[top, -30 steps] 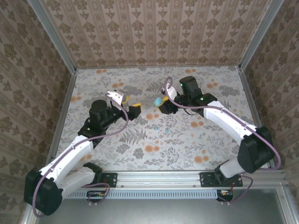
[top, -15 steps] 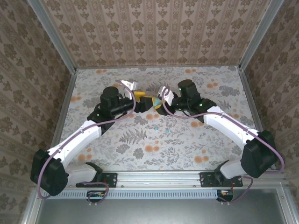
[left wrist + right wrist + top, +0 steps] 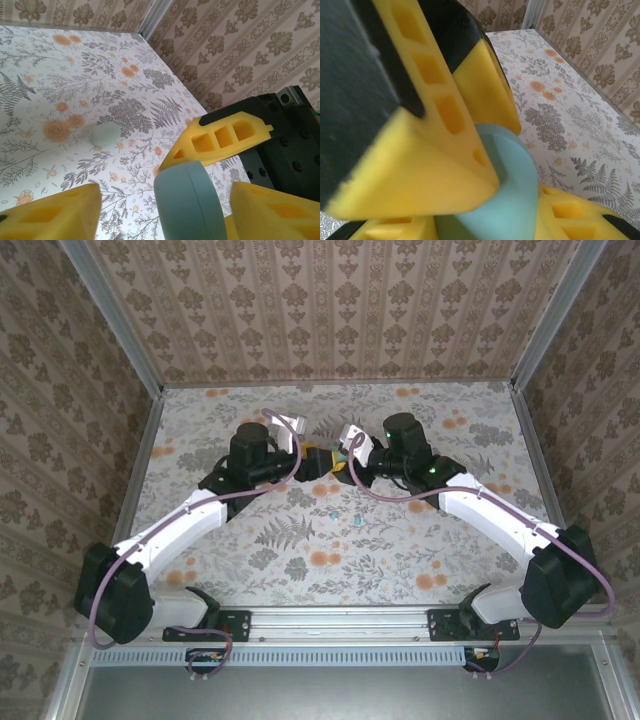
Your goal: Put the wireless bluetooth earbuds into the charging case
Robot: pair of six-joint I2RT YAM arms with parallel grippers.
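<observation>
My right gripper (image 3: 502, 152) is shut on a teal pebble-shaped charging case (image 3: 517, 200), holding it on edge above the table's middle (image 3: 337, 455). My left gripper (image 3: 165, 197) stands open around the same case (image 3: 187, 200). Its yellow fingers (image 3: 55, 215) sit on either side with gaps showing. A yellow finger of the right gripper (image 3: 225, 140) presses the case's far side. In the top view the two grippers (image 3: 318, 460) (image 3: 347, 465) meet nose to nose. Two tiny earbuds (image 3: 333, 512) (image 3: 356, 518) lie loose on the floral table just in front of them.
A second pale green case (image 3: 105, 134) lies on the table beyond the held one. Wallpapered walls with metal rails (image 3: 140, 475) close in the table on three sides. The arm bases sit along the near rail (image 3: 340, 618).
My left arm has swung right to meet the right gripper, and its jaws have narrowed around the case. The right gripper has shifted slightly left, still holding the case.
</observation>
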